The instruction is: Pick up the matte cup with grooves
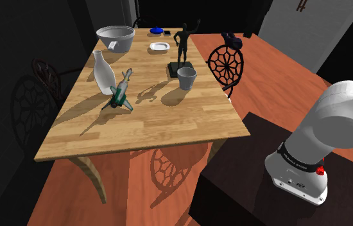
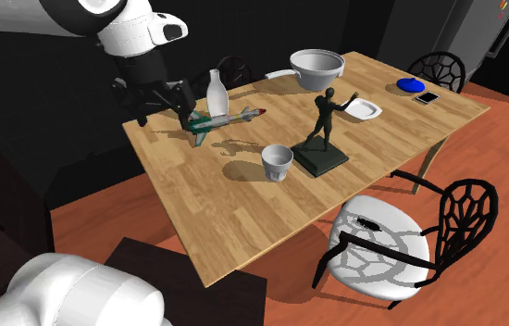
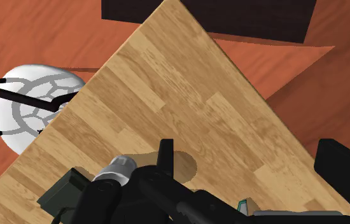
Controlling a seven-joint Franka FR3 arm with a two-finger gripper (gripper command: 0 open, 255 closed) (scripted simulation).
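The pale grey cup (image 1: 187,78) stands upright on the wooden counter (image 1: 169,122), just beside the dark figurine's (image 1: 183,42) base, at its 5 o'clock in the shoulder view. In the second exterior view the tool (image 2: 162,119) hangs at the cup's 10 o'clock, well apart, near the toy rocket (image 2: 225,120) and white bottle (image 2: 214,93). Its fingers stand wide, clasping nothing.

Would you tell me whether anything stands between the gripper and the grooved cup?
Nothing stands between the open gripper and the cup; the toy rocket lies on the table off to the side of the direct line.
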